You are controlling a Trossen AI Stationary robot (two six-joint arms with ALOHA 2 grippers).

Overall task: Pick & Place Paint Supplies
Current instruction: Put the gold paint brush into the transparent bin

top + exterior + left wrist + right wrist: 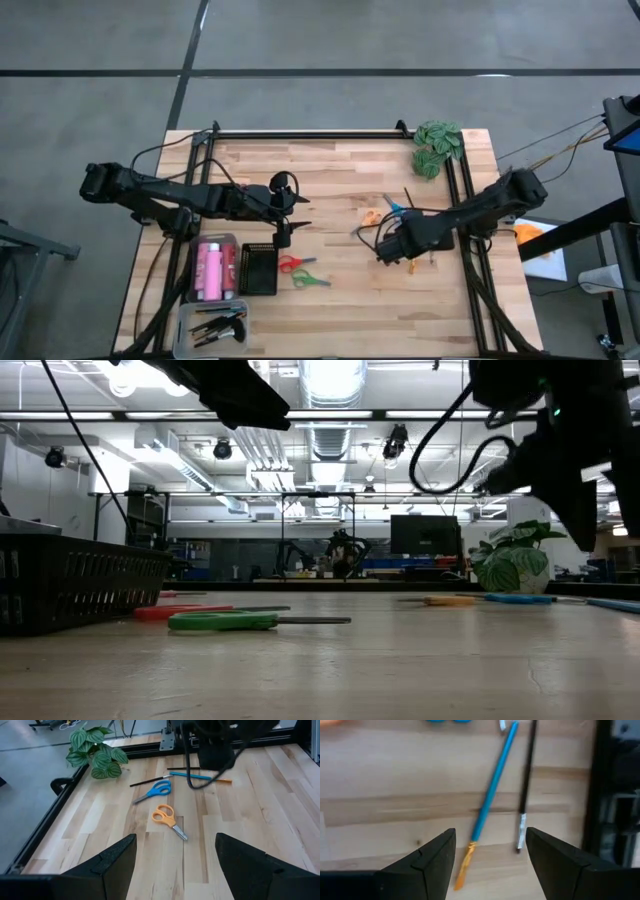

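Observation:
My right gripper point(491, 833) is open and points down over the right half of the table, above a blue-handled brush point(493, 794) with an orange tip and a thin black brush point(526, 775); both lie flat on the wood. Blue scissors point(158, 789) and orange scissors point(167, 817) lie flat nearby. Red scissors point(289, 263) and green scissors point(311, 280) lie near the table's middle. My left gripper point(297, 214) hangs open above the table's left half, touching nothing. Pink bottles point(212, 270) stand in a tray at the left.
A black basket point(258, 270) stands beside the bottle tray, and a clear bin point(214, 325) with dark brushes sits at the near left corner. A green leafy plant point(438, 147) stands at the far right corner. Black rails point(310, 133) frame the table's edges.

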